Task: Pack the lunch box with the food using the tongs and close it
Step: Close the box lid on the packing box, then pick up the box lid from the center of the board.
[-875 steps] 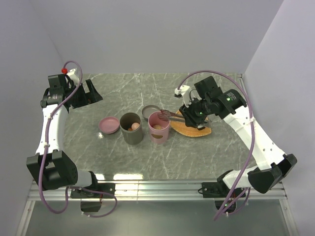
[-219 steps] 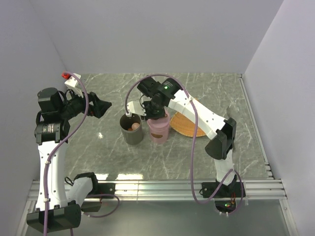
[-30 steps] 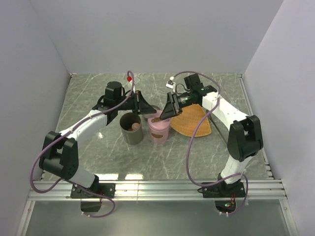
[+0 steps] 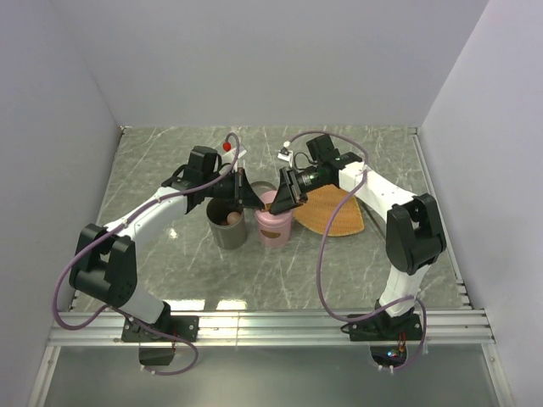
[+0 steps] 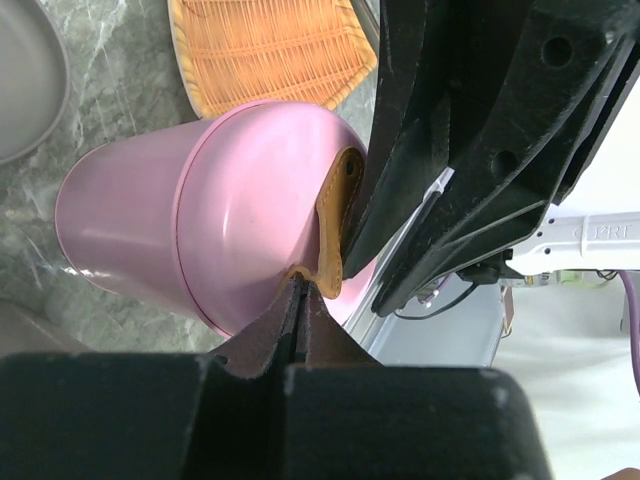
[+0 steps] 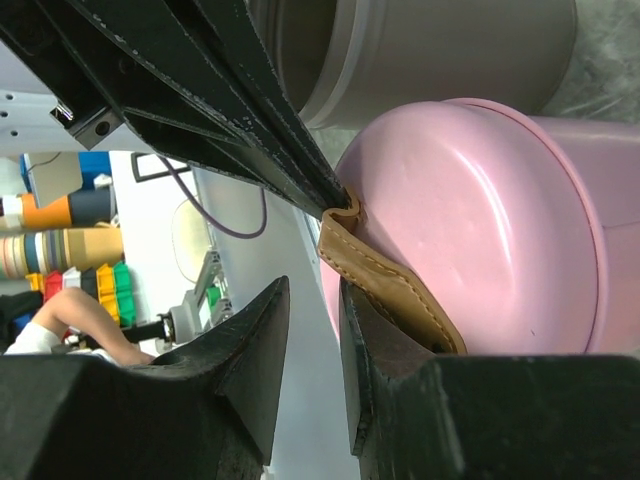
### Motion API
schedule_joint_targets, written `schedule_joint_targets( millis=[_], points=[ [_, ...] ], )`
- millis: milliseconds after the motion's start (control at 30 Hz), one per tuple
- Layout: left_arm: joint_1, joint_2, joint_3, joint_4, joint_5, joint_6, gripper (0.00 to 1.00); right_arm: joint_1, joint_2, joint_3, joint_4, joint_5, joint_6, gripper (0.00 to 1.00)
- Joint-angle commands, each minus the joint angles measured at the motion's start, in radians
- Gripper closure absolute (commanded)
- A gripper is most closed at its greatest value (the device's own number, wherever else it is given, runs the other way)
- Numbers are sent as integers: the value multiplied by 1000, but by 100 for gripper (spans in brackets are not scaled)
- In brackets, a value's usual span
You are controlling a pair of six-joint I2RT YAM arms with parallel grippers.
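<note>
Closing looks like the step in hand, and it centres on the pink lunch box (image 4: 274, 225) near the middle of the table. Its domed pink lid (image 6: 470, 210) sits on top. The left gripper (image 5: 297, 295) comes in from 10 o'clock with its jaws pressed together on the free end of the tan leather tab (image 6: 385, 280) at the lid's crown. The right gripper (image 6: 312, 290) comes in from 2 o'clock and hangs just beside that tab, its jaws parted with nothing visible between them; the tab runs past one finger, not into the gap. The two sets of fingers crowd the same spot, so to do this well the lid should be moved by the pinch alone, straight along the pot's axis, while the right gripper either backs off or bears evenly on the dome. A sideways pull on the tab could tip the tall pot. At 9 o'clock of it, touching or nearly so, the open grey pot (image 4: 226, 231) holds a beige ball of food (image 4: 232, 219). The woven tray (image 4: 335, 212) lies at 3 o'clock. I cannot see the tongs.
</note>
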Motion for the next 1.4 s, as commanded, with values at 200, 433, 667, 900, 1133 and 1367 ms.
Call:
schedule_joint_targets(
  millis=[200,433,667,900,1133,1367],
  points=[
    [-5,-42,97,-25,12,75,93,5,-44,87,-74,22,-87,64],
    [1,-83,191,-45,-3,129,81,3,-124,177,-83,12,-93,59],
    [54,-95,250,-122,-87,201,58,-42,-131,254,-117,96,-98,47],
    [151,-106,269,-148,-136,218,51,-168,49,491,-203,396,-101,26],
    [186,-120,254,-147,-132,213,45,-165,304,726,-384,486,-303,26],
    [223,-143,209,-118,-118,186,35,-103,335,645,-227,565,-302,28]
  ],
)
